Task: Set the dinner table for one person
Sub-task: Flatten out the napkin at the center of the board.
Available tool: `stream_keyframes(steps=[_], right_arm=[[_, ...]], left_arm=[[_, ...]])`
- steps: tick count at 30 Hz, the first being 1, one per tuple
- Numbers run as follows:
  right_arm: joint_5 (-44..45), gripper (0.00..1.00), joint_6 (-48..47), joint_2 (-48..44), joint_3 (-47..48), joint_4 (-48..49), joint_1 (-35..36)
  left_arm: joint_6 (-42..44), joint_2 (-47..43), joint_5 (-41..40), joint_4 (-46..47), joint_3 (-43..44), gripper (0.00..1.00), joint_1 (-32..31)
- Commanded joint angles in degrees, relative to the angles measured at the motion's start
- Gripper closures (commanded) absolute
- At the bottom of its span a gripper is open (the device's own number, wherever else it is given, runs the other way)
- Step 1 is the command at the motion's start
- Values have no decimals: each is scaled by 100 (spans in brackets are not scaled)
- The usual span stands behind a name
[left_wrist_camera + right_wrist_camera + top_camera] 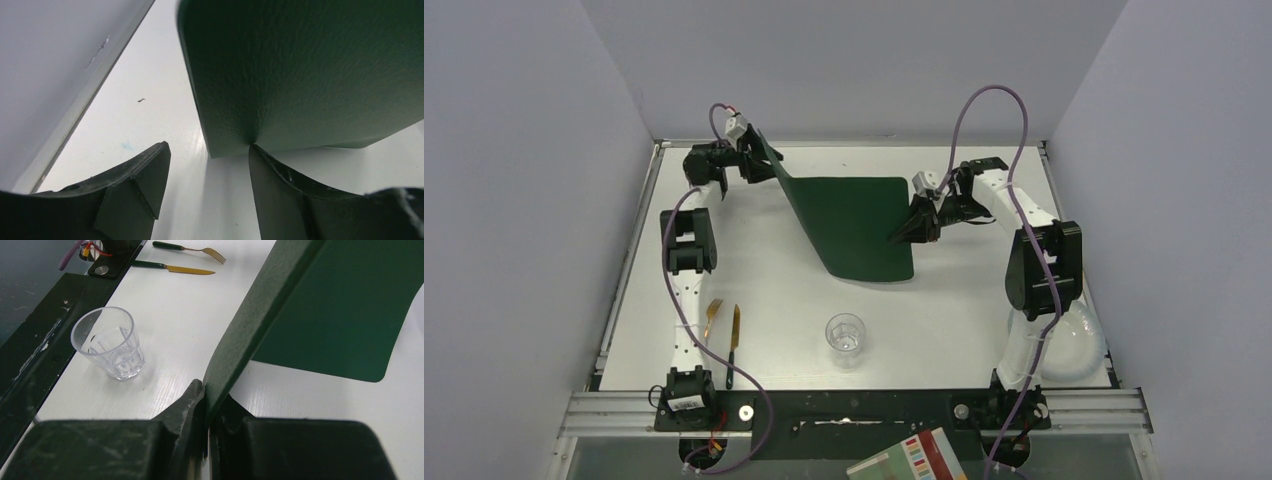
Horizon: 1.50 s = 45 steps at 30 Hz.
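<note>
The white dinner table [764, 280] has a dark green placemat [854, 225] held up above it. The mat's left side curls up toward my left gripper [762, 160] near the back left corner. In the left wrist view that gripper [208, 146] stands open. The placemat's [300, 75] lower edge rests on the tip of its right finger [270, 175], and the other finger is clear of it. My right gripper [904, 235] is shut on the mat's right edge. The right wrist view shows its jaws [210, 390] pinching the thick mat edge [260, 325].
A clear glass [845, 338] [110, 342] stands upright at the near middle. A gold fork [712, 316] and knife [735, 335] with green handles lie near the left arm's base. A clear bowl [1074, 345] sits by the right arm's base. White walls enclose the table.
</note>
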Motion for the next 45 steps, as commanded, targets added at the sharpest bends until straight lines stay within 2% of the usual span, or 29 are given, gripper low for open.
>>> stream_keyframes(steps=[1,4,8,11,15,16,17,18,19,20,24,28,34,45], right_arm=[[-297,100,-64,-11,256,-44,50],[-203,100,-159,-13,248,-44,46],[-180,100,-225,-29,243,-44,-12],[-213,100,-263,-22,272,-52,-52],[-249,100,-290,-36,317,-53,-62],[-258,100,-289,-53,317,-53,-62],[-263,100,-293,-67,327,-53,-62],[-269,100,-297,-80,326,-53,-59],[-271,100,-285,-101,326,-53,-62],[-271,100,-284,-115,326,-53,-64],[-311,100,-256,-157,362,-52,-94],[-306,100,-61,-254,555,-53,-95],[-521,100,257,-589,725,-53,-79],[-709,100,880,-1590,550,-53,-35]], left_arm=[[253,-408,437,1520,-386,50,-185],[375,-766,435,1528,-967,64,-210],[845,-1469,446,1520,-2129,71,-163],[1181,-1867,444,1528,-2778,100,-128],[1352,-2122,456,1548,-3189,100,-90],[1286,-2110,453,1562,-3132,93,-70],[1164,-2076,428,1563,-3055,59,-37],[1135,-2059,389,1564,-3011,37,18],[1158,-2064,351,1555,-2997,30,68],[1190,-2079,321,1533,-2990,28,105],[1193,-2336,107,1518,-3206,28,88],[1690,-2798,116,1520,-3886,30,-39],[1833,-3035,174,1526,-4207,33,-70],[2080,-2664,321,1575,-4147,43,-67]])
